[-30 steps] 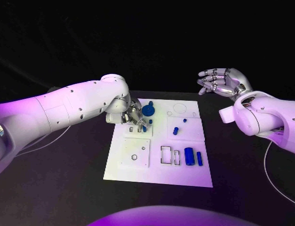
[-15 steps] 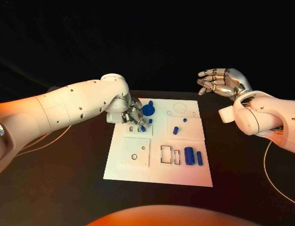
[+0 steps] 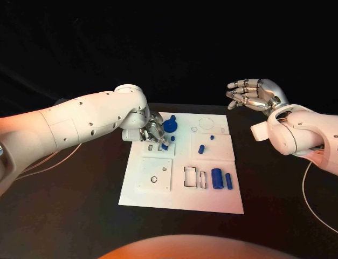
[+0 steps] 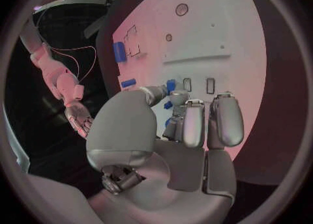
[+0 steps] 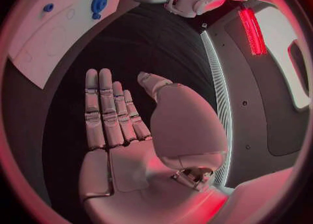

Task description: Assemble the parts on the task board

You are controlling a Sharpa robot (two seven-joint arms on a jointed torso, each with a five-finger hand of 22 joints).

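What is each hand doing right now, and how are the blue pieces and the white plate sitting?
left hand: low over the board, pinching a small blue part.
right hand: raised off the board's far right corner, fingers apart, holding nothing.
task board: flat on the table.
two blue bars: lying side by side on the board.
blue round part: on the board, beside the left hand.

A robotics laboratory or test cell is indicated. A black table (image 3: pixel 75 216) is set against a dark, unlit backdrop. A white task board (image 3: pixel 215 202) with cut-out slots and small blue parts (image 3: pixel 216 178) is laid on it as a test fixture. Two white robot arms are mounted at the table, and thin cables (image 3: pixel 324 216) are routed across the table surface beside them
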